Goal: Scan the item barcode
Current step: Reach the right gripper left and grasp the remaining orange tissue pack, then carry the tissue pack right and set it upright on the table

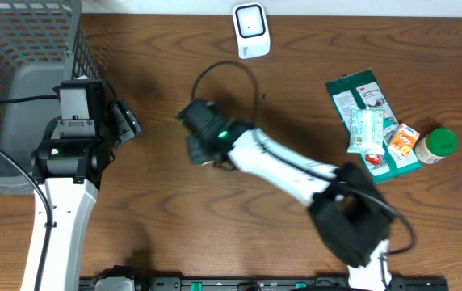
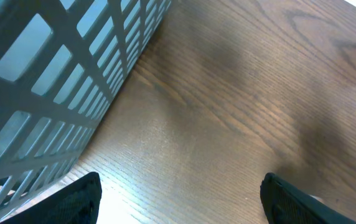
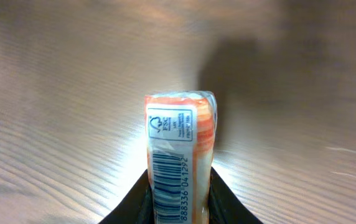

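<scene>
Centrally, right hand (image 3: pixel 179 199) clamped on orange carton (image 3: pixel 178 143), arm stretched across tabletop (image 1: pixel 174 226). Left hand (image 2: pixel 181 202) spread apart beside basket (image 2: pixel 53 93).

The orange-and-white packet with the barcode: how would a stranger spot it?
Follow the white right arm to the middle of the brown wooden table. The orange-and-white packet sits between the black fingers of the right gripper, unlike the other goods lying at the table's right edge.

Wooden table (image 1: pixel 158 214) with scanner (image 1: pixel 250 30), packets (image 1: pixel 368 121), jar (image 1: pixel 436 145)
</scene>
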`<state>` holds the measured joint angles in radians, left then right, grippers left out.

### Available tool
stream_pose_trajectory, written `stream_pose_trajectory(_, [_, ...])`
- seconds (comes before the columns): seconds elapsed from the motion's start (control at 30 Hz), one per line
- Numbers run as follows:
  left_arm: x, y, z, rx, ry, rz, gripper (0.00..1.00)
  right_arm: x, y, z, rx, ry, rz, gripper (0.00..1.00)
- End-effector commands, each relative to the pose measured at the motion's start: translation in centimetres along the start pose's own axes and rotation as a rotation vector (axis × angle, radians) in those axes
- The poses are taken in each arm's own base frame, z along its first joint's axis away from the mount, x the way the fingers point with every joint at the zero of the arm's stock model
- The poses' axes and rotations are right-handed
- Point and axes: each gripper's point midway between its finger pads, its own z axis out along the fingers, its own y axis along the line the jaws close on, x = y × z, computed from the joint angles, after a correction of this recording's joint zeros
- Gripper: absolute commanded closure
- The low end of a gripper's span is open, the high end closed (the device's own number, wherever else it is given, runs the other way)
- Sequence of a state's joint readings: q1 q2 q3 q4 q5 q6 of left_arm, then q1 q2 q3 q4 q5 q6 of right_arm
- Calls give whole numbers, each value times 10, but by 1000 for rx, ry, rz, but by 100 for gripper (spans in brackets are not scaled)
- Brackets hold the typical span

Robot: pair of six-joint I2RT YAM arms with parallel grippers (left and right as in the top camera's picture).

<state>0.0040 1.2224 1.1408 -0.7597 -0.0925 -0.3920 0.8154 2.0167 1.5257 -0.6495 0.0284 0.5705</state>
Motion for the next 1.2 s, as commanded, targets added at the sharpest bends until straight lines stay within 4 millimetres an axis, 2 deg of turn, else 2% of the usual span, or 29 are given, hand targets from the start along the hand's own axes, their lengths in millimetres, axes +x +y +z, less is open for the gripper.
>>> stream_pose_trajectory(0.0, [-1, 4, 0, -16, -3, 3, 17, -25, -39, -43, 79, -58, -91, 79])
stream_pose_trajectory(0.2, [-1, 4, 0, -16, -3, 3, 17, -11, -125, -59, 336, 58, -69, 78])
stream_pose_trajectory(0.3, [-1, 4, 0, -16, -3, 3, 17, -6, -146, -62, 382, 91, -41, 78])
stream_pose_trajectory(0.37, [-1, 4, 0, -16, -3, 3, 17, -5, -151, -61, 381, 97, -20, 78])
stream_pose_trajectory(0.63, [-1, 4, 0, -16, -3, 3, 17, 4, -167, -50, 444, 94, -27, 76])
stream_pose_trajectory(0.77, [-1, 4, 0, -16, -3, 3, 17, 14, -170, -36, 437, 94, -28, 75])
stream_pose_trajectory(0.87, [-1, 4, 0, -16, -3, 3, 17, 27, -164, -22, 377, 117, -20, 72])
stream_pose_trajectory(1.03, [-1, 4, 0, -16, -3, 3, 17, 41, -137, -1, 204, 136, -8, 71])
stream_pose_trajectory(1.1, [-1, 4, 0, -16, -3, 3, 17, 46, -127, 5, 152, 143, -7, 48])
stream_pose_trajectory(1.13, [-1, 4, 0, -16, -3, 3, 17, 47, -124, 6, 139, 145, -9, 41])
stream_pose_trajectory(1.17, [-1, 4, 0, -16, -3, 3, 17, 48, -121, 6, 125, 150, -10, 38])
